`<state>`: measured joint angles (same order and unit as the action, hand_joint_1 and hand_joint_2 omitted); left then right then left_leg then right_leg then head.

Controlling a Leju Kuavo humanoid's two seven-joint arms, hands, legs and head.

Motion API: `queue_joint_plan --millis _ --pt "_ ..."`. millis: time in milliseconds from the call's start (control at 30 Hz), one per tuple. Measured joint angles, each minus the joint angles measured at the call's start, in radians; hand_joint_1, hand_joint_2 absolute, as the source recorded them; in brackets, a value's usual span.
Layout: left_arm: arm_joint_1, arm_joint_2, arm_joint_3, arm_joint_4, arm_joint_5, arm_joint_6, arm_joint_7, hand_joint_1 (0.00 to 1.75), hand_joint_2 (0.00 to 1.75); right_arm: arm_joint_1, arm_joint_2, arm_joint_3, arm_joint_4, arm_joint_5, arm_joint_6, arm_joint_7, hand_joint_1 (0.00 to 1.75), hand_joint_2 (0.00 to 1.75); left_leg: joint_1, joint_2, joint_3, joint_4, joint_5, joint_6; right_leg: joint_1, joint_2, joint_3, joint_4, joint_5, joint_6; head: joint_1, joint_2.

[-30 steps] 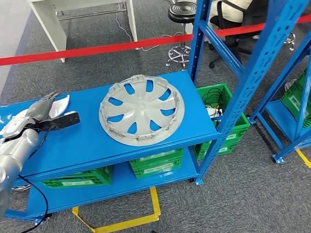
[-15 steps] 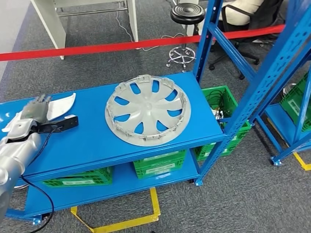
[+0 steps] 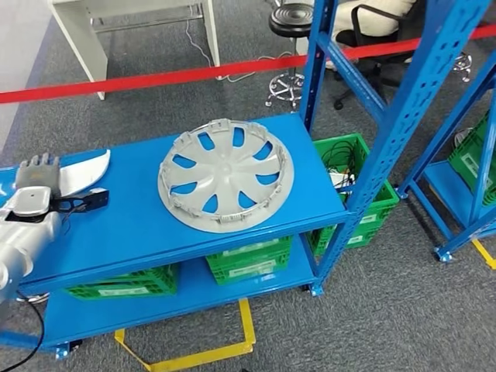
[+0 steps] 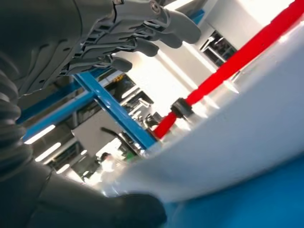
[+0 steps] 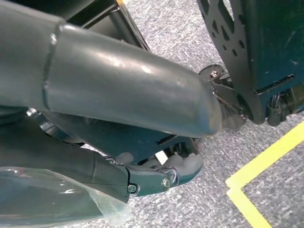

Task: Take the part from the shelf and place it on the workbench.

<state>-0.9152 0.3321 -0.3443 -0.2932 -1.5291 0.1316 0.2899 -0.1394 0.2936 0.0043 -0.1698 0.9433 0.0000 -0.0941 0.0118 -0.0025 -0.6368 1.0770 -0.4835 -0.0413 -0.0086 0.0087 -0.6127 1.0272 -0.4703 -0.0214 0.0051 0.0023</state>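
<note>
The left hand [image 3: 36,177] hovers at the far left end of the blue shelf [image 3: 146,221], fingers spread and curved with nothing between them; in the left wrist view the fingers [image 4: 168,23] hang apart above a pale surface, the thumb [image 4: 118,213] low beside it. Right at the fingertips lies the white curved part [image 3: 84,169], a flat crescent whose long axis runs across the shelf, its far tip pointing toward the hubcap [image 3: 225,184] lying face up near the middle, well apart from the hand. The part sits just ahead and slightly right of the hand, so the left arm is plainly the nearer. The right hand [image 5: 179,168] hangs low over grey carpet; whether it is closed I cannot tell.
</note>
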Motion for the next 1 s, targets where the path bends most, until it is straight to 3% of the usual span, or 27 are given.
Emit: queue_joint_plan --millis 67,133,167,200,267,300,333,467,533,600,633,667,700,767,833,933,1000 --pt "0.001 0.009 0.001 0.007 0.012 -0.03 0.001 1.75 1.75 0.0 0.0 -0.002 0.0 0.001 0.0 -0.002 0.0 0.0 0.001 0.0 -0.053 0.127 -0.064 -0.006 0.0 0.0 0.001 0.0 0.0 -0.005 -0.002 0.0" --pt "0.009 0.015 0.006 0.014 0.034 -0.062 -0.007 1.75 1.75 0.001 0.0 -0.004 0.0 0.004 0.0 -0.005 0.0 0.0 0.001 0.0 -0.095 0.22 -0.092 -0.009 0.0 0.0 0.002 0.0 -0.001 -0.006 -0.002 0.0" --pt "0.014 0.017 0.013 0.017 0.047 -0.074 -0.012 1.75 1.75 0.001 0.0 -0.004 0.0 0.006 0.0 -0.006 0.0 0.0 0.001 0.0 -0.092 0.216 -0.078 -0.008 0.0 0.0 0.003 0.0 -0.001 -0.006 -0.002 0.0" --pt "0.018 0.02 0.022 0.019 0.06 -0.081 -0.016 1.75 1.75 0.001 0.0 -0.005 0.0 0.008 0.0 -0.008 0.0 0.0 0.002 0.0 -0.073 0.172 -0.047 -0.007 0.0 0.0 0.004 0.0 -0.002 -0.006 -0.002 0.0" --pt "0.02 0.026 0.044 0.021 0.079 -0.085 -0.023 1.75 1.75 0.001 0.0 -0.006 0.0 0.01 0.0 -0.01 0.0 0.0 0.001 0.0 -0.01 0.036 0.019 -0.004 0.003 0.001 0.005 0.002 -0.004 -0.002 -0.002 0.0" --pt "0.02 0.029 0.053 0.021 0.085 -0.085 -0.027 1.75 1.75 0.001 0.0 -0.007 0.0 0.011 0.0 -0.01 0.0 0.0 0.0 0.0 0.013 -0.017 0.036 -0.001 0.005 0.001 0.003 0.003 -0.005 0.0 -0.002 0.0" --pt "0.022 0.031 0.062 0.021 0.09 -0.084 -0.03 1.75 1.75 0.001 0.0 -0.007 0.0 0.011 0.0 -0.011 0.0 0.0 -0.002 0.0 0.025 -0.046 0.041 0.001 0.007 0.001 0.0 0.004 -0.004 0.004 -0.002 0.0" --pt "0.03 0.035 0.09 0.022 0.103 -0.077 -0.038 1.75 1.75 0.001 0.0 -0.009 0.0 0.013 -0.001 -0.012 0.0 0.0 0.0 -0.001 0.029 -0.062 0.04 0.022 0.009 0.0 -0.01 0.016 -0.019 0.02 0.0 0.0" --pt "0.028 0.036 0.1 0.022 0.102 -0.067 -0.043 1.75 1.75 0.001 0.0 -0.009 0.0 0.014 -0.001 -0.012 0.0 0.0 0.003 0.0 0.031 -0.065 0.042 0.033 0.007 -0.001 -0.051 0.1 -0.068 0.028 0.003 0.0" --pt "0.029 0.036 0.107 0.022 0.099 -0.054 -0.046 1.75 1.75 0.001 0.0 -0.01 0.0 0.016 -0.002 -0.014 0.0 0.0 0.002 0.001 0.03 -0.064 0.041 0.038 0.007 -0.002 -0.114 0.233 -0.123 0.032 0.005 0.0" --pt "0.029 0.036 0.11 0.022 0.097 -0.049 -0.046 1.75 1.75 0.001 0.0 -0.01 0.0 0.016 -0.002 -0.014 0.0 0.0 0.001 0.001 0.031 -0.064 0.041 0.039 0.006 -0.002 -0.134 0.276 -0.132 0.032 0.004 0.0" --pt "0.029 0.036 0.113 0.022 0.097 -0.046 -0.046 1.75 1.75 0.001 0.0 -0.01 0.0 0.017 -0.003 -0.014 0.0 0.0 0.001 0.001 0.031 -0.064 0.041 0.039 0.006 -0.002 -0.137 0.282 -0.123 0.031 0.005 0.0" --pt "0.029 0.036 0.115 0.022 0.097 -0.045 -0.046 1.75 1.75 0.001 0.0 -0.01 0.0 0.017 -0.003 -0.014 0.0 0.0 0.001 0.0 0.032 -0.064 0.04 0.039 0.006 -0.003 -0.12 0.246 -0.096 0.03 0.005 0.0" --pt "0.029 0.036 0.121 0.022 0.096 -0.044 -0.046 1.75 1.75 0.0 0.0 -0.011 0.0 0.017 -0.003 -0.014 0.0 0.0 -0.001 -0.001 0.033 -0.063 0.039 0.036 0.007 -0.003 -0.052 0.11 -0.034 0.023 0.005 0.0" --pt "0.03 0.037 0.124 0.022 0.091 -0.035 -0.047 1.75 1.75 0.001 0.0 -0.011 0.0 0.018 -0.004 -0.014 0.0 0.0 -0.003 -0.001 0.029 -0.06 0.039 0.029 0.008 -0.001 -0.003 0.018 -0.011 0.019 0.004 0.0" --pt "0.039 0.038 0.125 0.021 0.082 0.025 -0.072 1.75 1.75 0.0 0.0 -0.012 0.0 0.018 -0.007 -0.014 0.0 0.0 -0.002 -0.001 0.025 -0.061 0.041 0.014 0.009 0.002 0.006 0.001 -0.009 0.01 0.003 0.0" --pt "0.048 0.037 0.129 0.019 0.096 0.131 -0.137 1.75 1.75 0.0 0.0 -0.013 0.0 0.019 -0.011 -0.014 0.0 0.0 0.0 0.0 0.014 -0.031 0.018 0.004 0.006 0.002 0.008 -0.004 -0.005 0.0 0.0 0.0"
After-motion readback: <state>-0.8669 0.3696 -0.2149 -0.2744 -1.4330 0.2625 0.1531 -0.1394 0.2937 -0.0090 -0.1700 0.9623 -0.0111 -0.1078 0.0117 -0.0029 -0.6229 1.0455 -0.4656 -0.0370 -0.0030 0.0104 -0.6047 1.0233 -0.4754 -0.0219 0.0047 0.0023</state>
